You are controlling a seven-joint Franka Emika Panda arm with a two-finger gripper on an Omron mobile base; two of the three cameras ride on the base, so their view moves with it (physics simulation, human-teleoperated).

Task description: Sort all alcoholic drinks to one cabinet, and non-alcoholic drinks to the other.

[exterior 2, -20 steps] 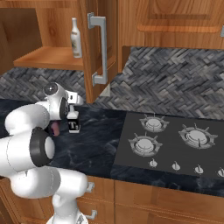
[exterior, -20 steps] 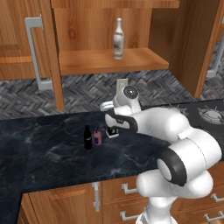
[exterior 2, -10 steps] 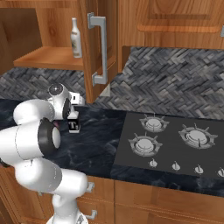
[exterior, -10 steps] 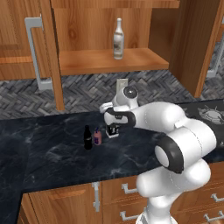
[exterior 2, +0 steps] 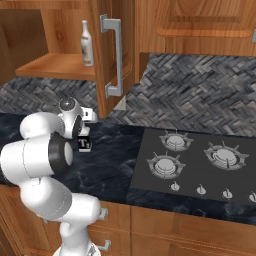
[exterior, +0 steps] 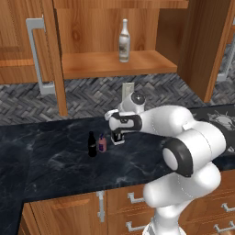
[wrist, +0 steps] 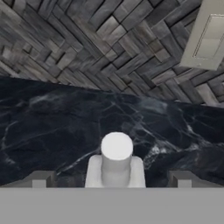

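Note:
The square clear bottle (wrist: 116, 153), an alcoholic drink with a white cap, stands on the dark counter directly under my gripper (wrist: 113, 179). The gripper is open, with one fingertip (wrist: 39, 179) on each side of the bottle and apart from it. From the base cameras the gripper (exterior: 118, 131) hangs over this bottle (exterior 2: 84, 145), whose black label shows. The slim cream-white bottle (exterior: 124, 40), also alcoholic, stands on the open cabinet's shelf (exterior: 137, 64). The non-alcoholic drinks, a black cola bottle (exterior: 92, 143) and a pink one (exterior: 102, 143), stand just left of the gripper.
An open cabinet door (exterior 2: 112, 55) with a metal handle juts out above the counter, right of the shelf. Another handled door (exterior: 39, 55) is at the left. A wall outlet (wrist: 210, 35) sits on the herringbone backsplash. The gas hob (exterior 2: 195, 160) lies to the right.
The arm has swung its elbow round and the hand has settled a little lower over the square bottle. The bottles have not moved, and the jaws stay open.

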